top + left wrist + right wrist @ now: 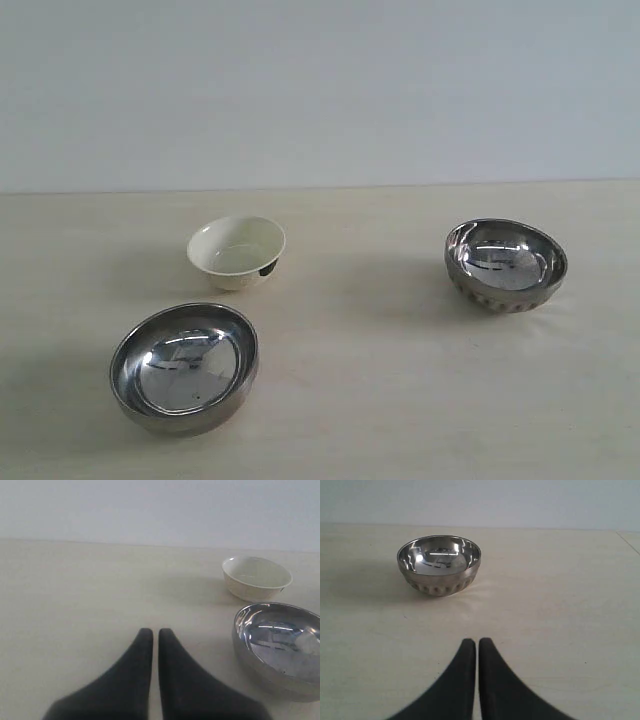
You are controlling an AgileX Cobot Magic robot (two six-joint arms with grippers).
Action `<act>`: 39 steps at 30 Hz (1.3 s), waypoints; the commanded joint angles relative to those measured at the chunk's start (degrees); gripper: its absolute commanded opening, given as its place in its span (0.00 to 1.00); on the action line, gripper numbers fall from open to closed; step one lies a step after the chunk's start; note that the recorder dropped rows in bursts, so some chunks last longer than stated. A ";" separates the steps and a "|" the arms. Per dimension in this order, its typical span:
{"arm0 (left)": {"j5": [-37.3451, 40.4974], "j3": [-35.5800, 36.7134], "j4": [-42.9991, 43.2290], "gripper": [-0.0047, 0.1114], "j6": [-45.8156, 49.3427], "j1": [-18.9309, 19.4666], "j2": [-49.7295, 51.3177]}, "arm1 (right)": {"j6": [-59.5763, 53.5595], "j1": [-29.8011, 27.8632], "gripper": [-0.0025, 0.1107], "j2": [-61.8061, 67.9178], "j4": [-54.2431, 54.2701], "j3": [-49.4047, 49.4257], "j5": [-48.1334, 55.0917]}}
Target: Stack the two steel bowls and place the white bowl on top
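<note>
The left hand point(155, 632) was pinched together, empty, touching no bowl. On the bench point(400, 400), the smooth steel bowl point(185, 368) stood near the white bowl point(237, 252), front-left of it. The ribbed steel bowl point(505, 264) stood well to its right. The right hand point(477, 642) was likewise closed up and empty.

Seemingly wooden table point(400, 400) bears smooth bowl point(184, 366), ribbed bowl point(505, 264), white bowl point(236, 252).

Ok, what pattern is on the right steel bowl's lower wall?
Vertical ribs on the bowl; right wrist view.
</note>
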 commanded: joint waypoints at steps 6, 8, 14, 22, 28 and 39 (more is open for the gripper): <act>-0.43 0.17 0.00 0.07 -0.27 -0.29 -0.18 | -0.10 -0.35 0.02 -0.28 -0.04 -0.04 -0.63; -0.43 0.17 0.00 0.07 -0.27 -0.29 -0.18 | -0.10 -0.35 0.02 -0.28 -0.04 -0.04 -0.63; -0.43 0.17 0.00 0.07 -0.27 -0.29 -0.18 | -0.09 -0.35 0.02 -0.28 -0.04 -0.04 -2.27; -0.43 0.17 0.00 0.07 -0.27 -0.29 -0.18 | -0.09 -0.35 0.02 -0.28 -0.04 -0.04 -17.56; -0.43 0.17 0.00 0.07 -0.27 -0.29 -0.18 | 3.50 -0.35 0.02 -0.28 -0.04 -0.04 -33.45; -0.43 0.17 0.00 0.07 -0.27 -0.29 -0.18 | 29.35 -0.35 0.02 -0.28 -0.91 -0.04 -52.17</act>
